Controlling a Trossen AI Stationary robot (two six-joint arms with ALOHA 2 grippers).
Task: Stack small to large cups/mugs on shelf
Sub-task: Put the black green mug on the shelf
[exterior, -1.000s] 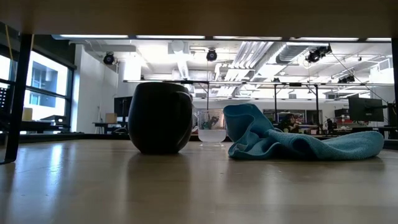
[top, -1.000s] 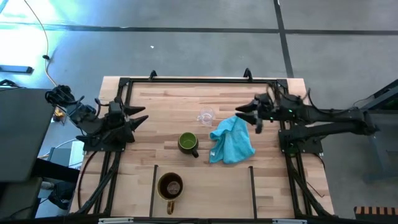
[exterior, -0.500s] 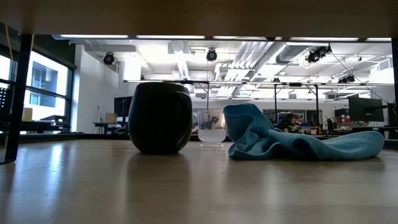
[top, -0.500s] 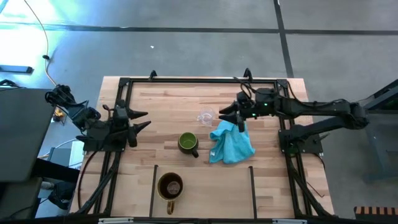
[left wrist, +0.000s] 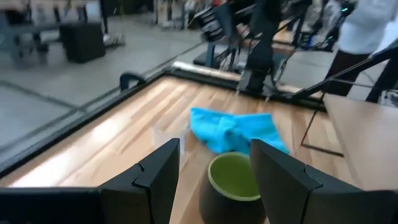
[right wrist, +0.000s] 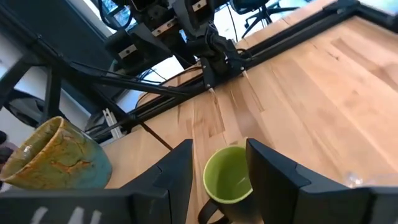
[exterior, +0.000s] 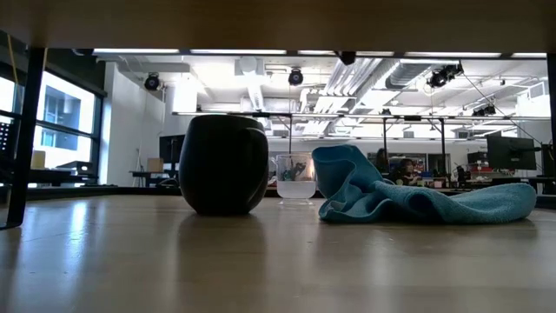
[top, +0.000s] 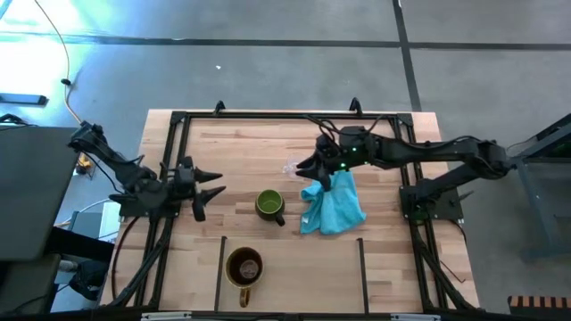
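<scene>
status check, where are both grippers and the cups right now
Both grippers open, empty. Right gripper beside glass cup; left gripper faces green mug. Brown mug alone in shelf bay. Turquoise cloth nearby.

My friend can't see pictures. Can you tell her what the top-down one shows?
Two robot arms reach over a wooden table: the right fingers open near a glass cup and blue cloth, the left fingers open beside a green mug. A brown mug sits nearer the front.
</scene>
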